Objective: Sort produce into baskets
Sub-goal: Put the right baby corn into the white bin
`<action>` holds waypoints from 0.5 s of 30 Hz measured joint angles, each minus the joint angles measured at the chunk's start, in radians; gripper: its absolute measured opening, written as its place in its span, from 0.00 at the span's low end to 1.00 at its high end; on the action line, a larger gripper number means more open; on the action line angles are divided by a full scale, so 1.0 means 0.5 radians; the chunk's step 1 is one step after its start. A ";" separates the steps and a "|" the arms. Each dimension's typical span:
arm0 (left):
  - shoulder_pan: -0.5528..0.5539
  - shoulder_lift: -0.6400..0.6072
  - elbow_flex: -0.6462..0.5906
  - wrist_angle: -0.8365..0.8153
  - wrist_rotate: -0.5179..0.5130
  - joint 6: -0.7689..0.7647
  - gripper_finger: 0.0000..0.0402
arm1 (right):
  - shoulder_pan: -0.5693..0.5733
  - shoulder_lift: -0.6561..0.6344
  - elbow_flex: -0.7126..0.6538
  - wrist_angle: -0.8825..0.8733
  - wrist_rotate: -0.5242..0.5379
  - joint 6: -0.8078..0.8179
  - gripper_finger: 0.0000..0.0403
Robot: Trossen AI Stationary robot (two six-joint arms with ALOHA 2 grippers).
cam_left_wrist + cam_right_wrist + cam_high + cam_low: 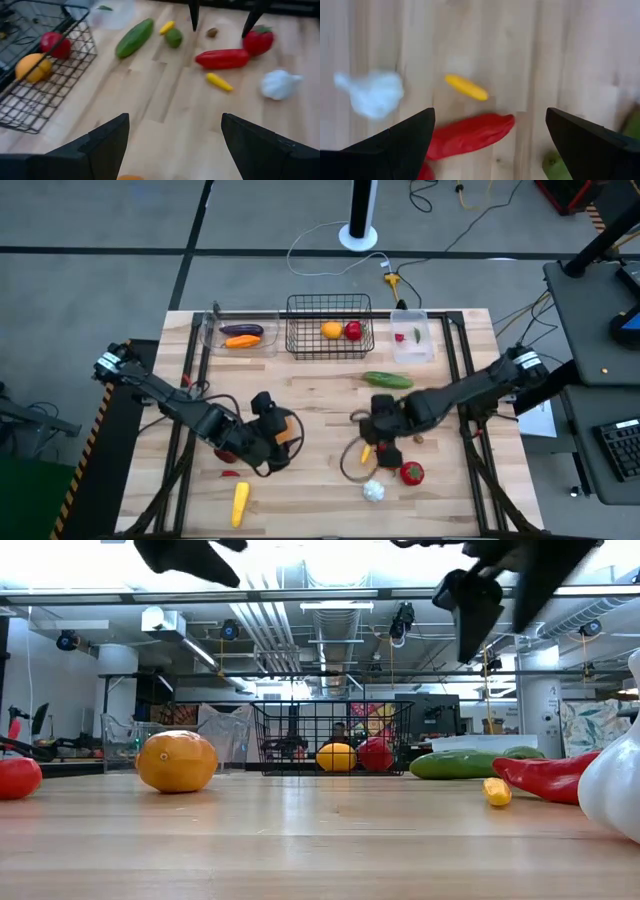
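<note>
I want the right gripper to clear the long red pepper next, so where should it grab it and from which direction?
Grip the long red pepper across its thick middle, coming straight down from above. It lies flat on the wooden table, tapering toward one end, so the ends offer less to hold. The open right gripper hangs over it; the small yellow piece beside it looks far enough off.

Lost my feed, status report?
Both grippers open, empty. Right gripper above red pepper; left gripper over orange. Nothing blocking.
</note>
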 joint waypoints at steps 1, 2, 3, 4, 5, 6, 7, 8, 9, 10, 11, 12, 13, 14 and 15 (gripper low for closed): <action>-0.023 0.000 -0.003 0.023 -0.006 -0.004 0.74 | 0.028 0.026 0.000 -0.003 -0.002 -0.052 0.93; -0.044 0.000 -0.009 0.054 -0.008 -0.006 0.74 | 0.051 0.055 0.000 -0.002 0.004 -0.083 0.93; -0.063 0.000 -0.018 0.087 -0.009 -0.007 0.74 | 0.065 0.082 0.000 -0.001 0.011 -0.100 0.93; -0.079 0.000 -0.028 0.117 -0.010 -0.005 0.74 | 0.076 0.109 0.000 0.004 0.011 -0.109 0.93; -0.091 0.000 -0.034 0.142 -0.009 -0.001 0.74 | 0.083 0.140 0.004 0.018 0.011 -0.109 0.93; -0.100 0.001 -0.035 0.154 -0.010 0.001 0.74 | 0.092 0.168 0.012 0.037 0.009 -0.110 0.93; -0.103 0.001 -0.036 0.166 -0.010 0.000 0.74 | 0.101 0.196 0.018 0.055 -0.004 -0.111 0.92; -0.103 0.001 -0.036 0.182 -0.010 0.000 0.74 | 0.108 0.223 0.021 0.071 -0.026 -0.129 0.92; -0.102 0.001 -0.036 0.195 -0.010 0.000 0.74 | 0.119 0.247 0.029 0.086 -0.033 -0.157 0.92; -0.102 0.001 -0.037 0.203 -0.011 0.001 0.74 | 0.127 0.272 0.038 0.105 -0.032 -0.210 0.92; -0.102 0.001 -0.037 0.213 -0.012 0.007 0.74 | 0.134 0.293 0.047 0.118 -0.030 -0.265 0.92; -0.102 0.001 -0.037 0.228 -0.012 0.014 0.74 | 0.137 0.315 0.057 0.119 -0.031 -0.320 0.92; -0.102 0.001 -0.037 0.234 -0.012 0.015 0.74 | 0.138 0.339 0.063 0.120 -0.032 -0.368 0.91; -0.102 0.001 -0.037 0.233 -0.013 0.015 0.74 | 0.137 0.362 0.068 0.120 -0.031 -0.405 0.89; -0.102 0.001 -0.037 0.233 -0.013 0.016 0.74 | 0.135 0.383 0.069 0.121 -0.030 -0.436 0.88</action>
